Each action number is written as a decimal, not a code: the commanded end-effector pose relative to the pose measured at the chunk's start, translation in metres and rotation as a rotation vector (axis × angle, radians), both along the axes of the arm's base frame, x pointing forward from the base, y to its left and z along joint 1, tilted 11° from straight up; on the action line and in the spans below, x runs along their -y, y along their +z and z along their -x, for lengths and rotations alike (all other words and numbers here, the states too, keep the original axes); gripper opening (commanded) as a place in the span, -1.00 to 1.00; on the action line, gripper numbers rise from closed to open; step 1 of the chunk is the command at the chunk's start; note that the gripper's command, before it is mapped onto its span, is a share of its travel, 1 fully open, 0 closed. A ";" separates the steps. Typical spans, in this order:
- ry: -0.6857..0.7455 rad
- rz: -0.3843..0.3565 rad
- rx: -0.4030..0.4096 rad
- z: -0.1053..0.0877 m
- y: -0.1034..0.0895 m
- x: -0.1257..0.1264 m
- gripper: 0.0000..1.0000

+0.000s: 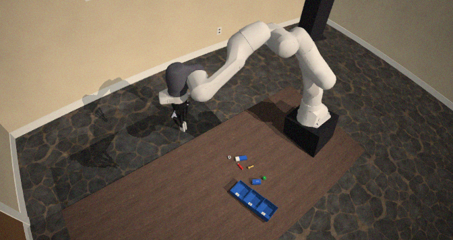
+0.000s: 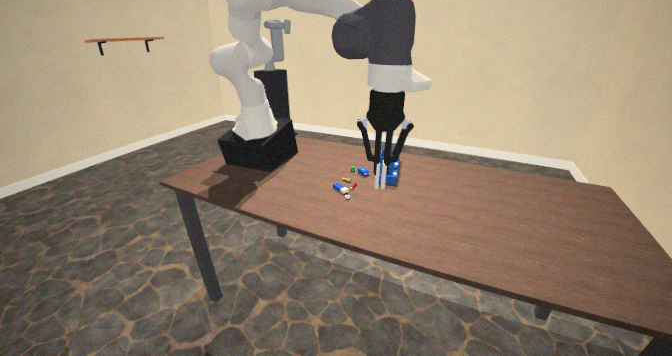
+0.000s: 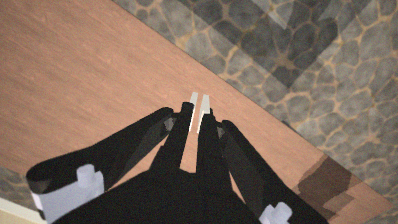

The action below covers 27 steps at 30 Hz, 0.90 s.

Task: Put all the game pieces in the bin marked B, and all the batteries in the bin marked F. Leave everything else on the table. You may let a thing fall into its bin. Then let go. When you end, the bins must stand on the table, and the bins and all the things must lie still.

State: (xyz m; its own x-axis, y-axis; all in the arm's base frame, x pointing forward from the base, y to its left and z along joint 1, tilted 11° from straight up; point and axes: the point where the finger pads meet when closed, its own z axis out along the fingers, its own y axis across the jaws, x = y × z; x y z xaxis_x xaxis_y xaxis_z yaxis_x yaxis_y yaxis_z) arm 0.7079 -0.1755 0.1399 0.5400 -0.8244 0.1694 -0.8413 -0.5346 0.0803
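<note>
The end effector [image 1: 183, 127] [image 2: 380, 187] [image 3: 198, 102] is held above the desk [image 1: 189, 174] [image 2: 450, 213] [image 3: 100, 65], pointed downward. Its 2 pale fingertips [image 2: 377, 177] are drawn nearly together, with a thin gap left between them, and nothing is seen in that gap. No object is touched by them.

In the exterior view, 6 small things are seen to the left of the end effector's fingertips. Nearest the fingertips in that view, a blue block-like item [image 1: 256, 181] [image 2: 363, 171] and a red cylinder [image 1: 240, 166] [image 2: 353, 186] are seen. Farther left, a small green piece [image 1: 264, 178] [image 2: 352, 169] is set just beside the blue item, and a small yellow piece [image 1: 250, 166] [image 2: 346, 180] lies between the green piece and a blue-and-white block [image 1: 241, 158] [image 2: 340, 188]. A small white ring-like piece [image 1: 229, 157] [image 2: 347, 197] lies just beside the white end of that block.

Behind the fingertips in the exterior view, 3 joined blue bins [image 1: 249, 204] [image 2: 393, 179] are partly hidden. White labels are carried by them, but the letters cannot be read. Which things are batteries or game pieces cannot be told with certainty.
</note>
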 end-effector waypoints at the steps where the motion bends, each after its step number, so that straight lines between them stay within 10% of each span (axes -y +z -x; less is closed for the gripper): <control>1: 0.079 0.000 -0.009 0.001 0.000 -0.015 -0.89; 27: 0.526 0.007 -0.083 0.076 -0.022 -0.147 -0.89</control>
